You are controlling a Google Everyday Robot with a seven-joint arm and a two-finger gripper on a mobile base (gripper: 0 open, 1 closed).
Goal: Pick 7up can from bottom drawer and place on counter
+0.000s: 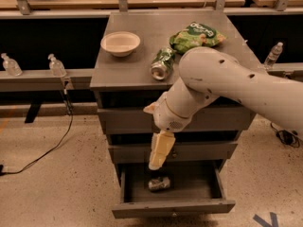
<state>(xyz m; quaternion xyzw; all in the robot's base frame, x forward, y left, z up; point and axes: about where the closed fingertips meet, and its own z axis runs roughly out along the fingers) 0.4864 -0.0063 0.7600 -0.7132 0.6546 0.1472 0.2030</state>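
The 7up can point(159, 184), silvery grey, lies on its side in the open bottom drawer point(173, 208), left of its middle. My gripper point(158, 157) hangs from the white arm in front of the middle drawer, pointing down, a short way above the can and not touching it. The counter point(137, 65) is the grey cabinet top above.
On the counter are a pale bowl point(120, 43), a darker green can point(162, 63) lying on its side and a green snack bag point(196, 36). Clear bottles point(57, 66) stand on a rail at left. A cable point(47, 148) trails on the floor.
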